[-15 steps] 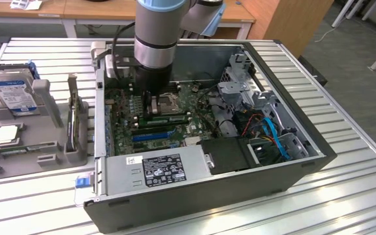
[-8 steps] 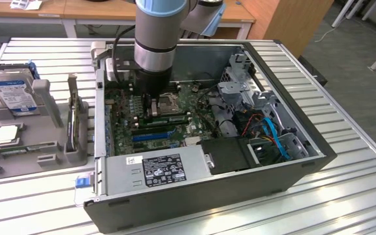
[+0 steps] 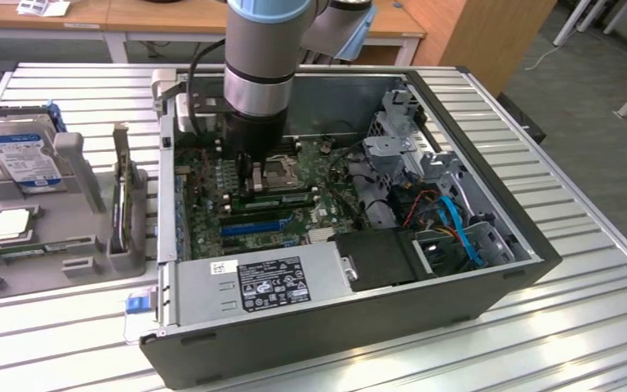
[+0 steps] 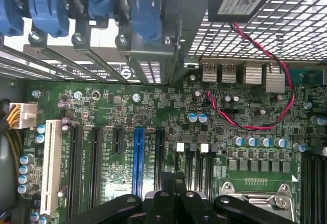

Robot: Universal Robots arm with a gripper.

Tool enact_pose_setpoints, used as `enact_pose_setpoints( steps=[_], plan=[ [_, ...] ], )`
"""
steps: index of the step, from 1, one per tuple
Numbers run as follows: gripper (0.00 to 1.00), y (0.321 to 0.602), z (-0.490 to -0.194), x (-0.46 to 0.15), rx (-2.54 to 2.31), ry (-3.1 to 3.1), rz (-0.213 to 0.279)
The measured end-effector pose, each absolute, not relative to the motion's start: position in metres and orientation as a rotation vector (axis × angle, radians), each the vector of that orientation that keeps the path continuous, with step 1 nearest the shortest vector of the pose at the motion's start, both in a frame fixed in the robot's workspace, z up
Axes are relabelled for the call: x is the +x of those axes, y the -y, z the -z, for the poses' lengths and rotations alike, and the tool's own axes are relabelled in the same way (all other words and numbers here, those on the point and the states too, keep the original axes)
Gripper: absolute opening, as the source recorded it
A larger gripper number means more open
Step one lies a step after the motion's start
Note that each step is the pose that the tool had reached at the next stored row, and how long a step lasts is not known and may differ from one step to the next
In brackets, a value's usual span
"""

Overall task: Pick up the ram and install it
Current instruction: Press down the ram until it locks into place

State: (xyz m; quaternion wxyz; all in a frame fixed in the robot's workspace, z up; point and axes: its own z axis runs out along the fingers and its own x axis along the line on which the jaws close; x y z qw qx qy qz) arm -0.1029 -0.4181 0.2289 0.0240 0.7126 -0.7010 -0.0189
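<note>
Even, diffuse overhead light fills the room where I work, bright without harshness. The ribbed metal table (image 3: 575, 327) throws back pale streaks of glare along its slats, strongest toward the exterior view's right. Inside the open computer case (image 3: 488, 269) the light drops: my arm (image 3: 264, 73) casts a soft shadow over the motherboard (image 3: 291, 204), and the case walls darken the corners. From my wrist, the board (image 4: 153, 127) is evenly lit and crisp, its lettering readable, while the white strip behind the blue clips (image 4: 46, 4) burns out. My gripper (image 4: 173, 203) sits close, dark and slightly soft-edged.
</note>
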Motion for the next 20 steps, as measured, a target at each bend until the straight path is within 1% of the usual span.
enact_pose_setpoints(
  steps=[9,16,20],
  plan=[
    [0.11,0.418,-0.222,-0.103,2.205,2.169,0.058],
    [0.11,0.418,-0.250,-0.103,2.205,2.169,0.059],
    [0.11,0.418,-0.250,-0.097,2.203,2.167,0.062]
  ],
)
